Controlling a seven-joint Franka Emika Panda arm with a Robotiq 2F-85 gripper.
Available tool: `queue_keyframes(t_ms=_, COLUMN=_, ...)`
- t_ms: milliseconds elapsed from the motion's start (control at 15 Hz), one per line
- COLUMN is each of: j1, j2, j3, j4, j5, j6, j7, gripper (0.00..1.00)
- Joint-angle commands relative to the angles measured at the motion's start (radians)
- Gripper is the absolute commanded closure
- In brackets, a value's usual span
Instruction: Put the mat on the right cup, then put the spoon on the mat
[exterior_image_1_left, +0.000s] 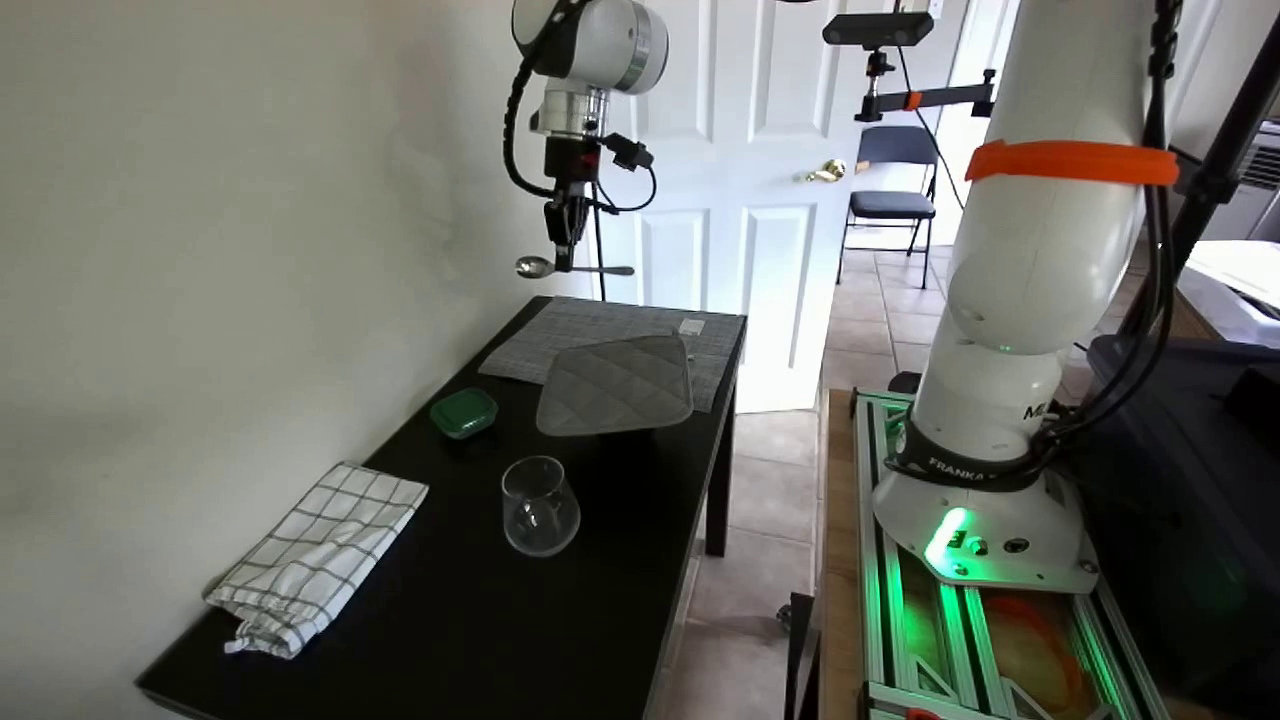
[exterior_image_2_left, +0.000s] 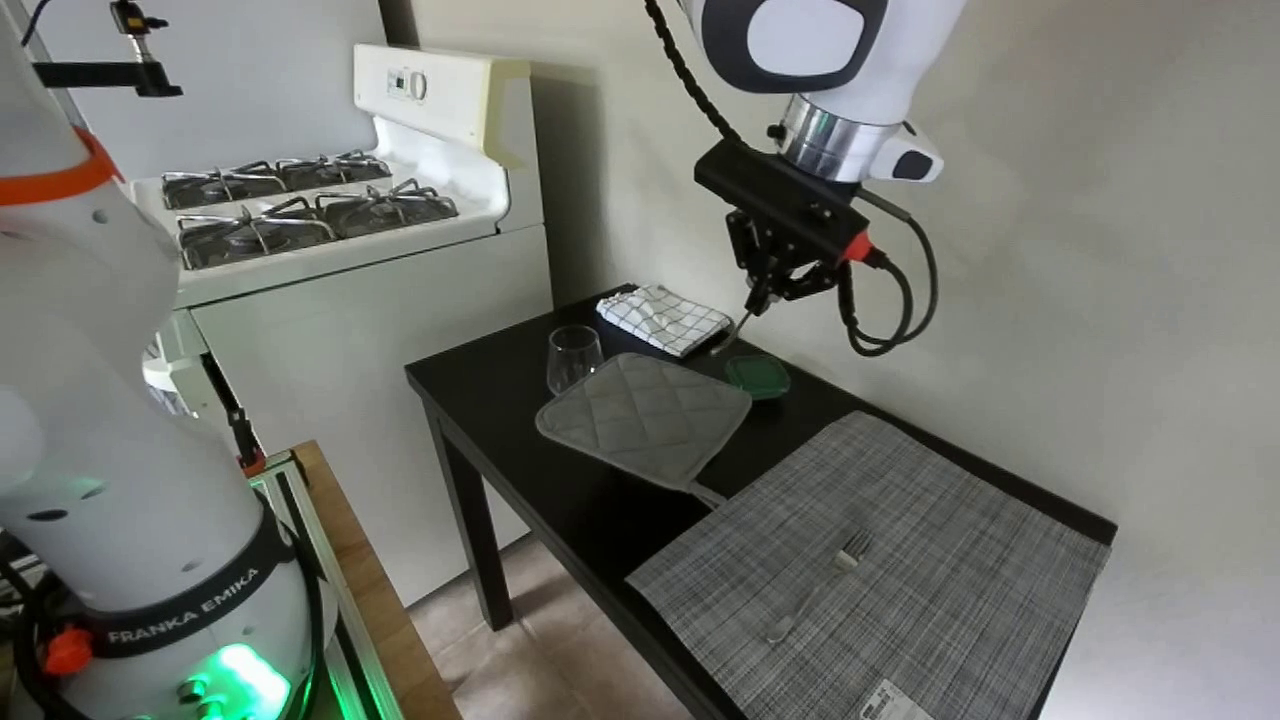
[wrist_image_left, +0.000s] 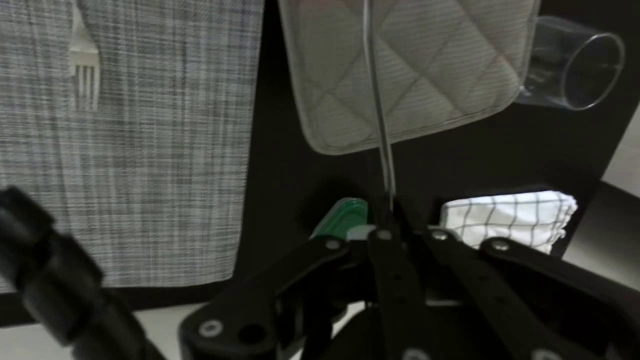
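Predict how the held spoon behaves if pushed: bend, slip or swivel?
Probably won't bend easily: the spoon looks like metal. Slipping seems possible, since it looks shiny and slim. It might swivel too, as the gripper pinches only a short stretch, with both ends sticking out.

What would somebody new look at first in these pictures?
Probably the shiny silver metal spoon, pinched in the black gripper high above the black rectangular table. Then perhaps the big grey quilted square mat, spread out near the clear round drinking glass. The glowing green light on the white robot base might catch their eye too.
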Motion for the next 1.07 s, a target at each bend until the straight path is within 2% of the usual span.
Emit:
queue_keyframes(t_ms=0, j1=0.075, j2=-0.049, j3=-0.021, j4=-0.079, j5=0.017, j6=-0.075, j7=-0.005, gripper=0.98)
queue_keyframes(t_ms=133, j1=0.103, j2=-0.042, j3=-0.018, j4=-0.100, j5=0.016, j6=-0.091, j7=0.010, gripper=0.98)
queue_keyframes(t_ms=467, j1=0.143, j2=-0.019, j3=-0.015, j4=-0.164, j5=0.003, j6=-0.048, j7=0.060, gripper=0.98)
queue_keyframes(t_ms=1000, j1=0.143, j2=-0.019, j3=-0.029, j4=-0.253, j5=0.014, j6=0.104, j7=0.080, gripper=0.98)
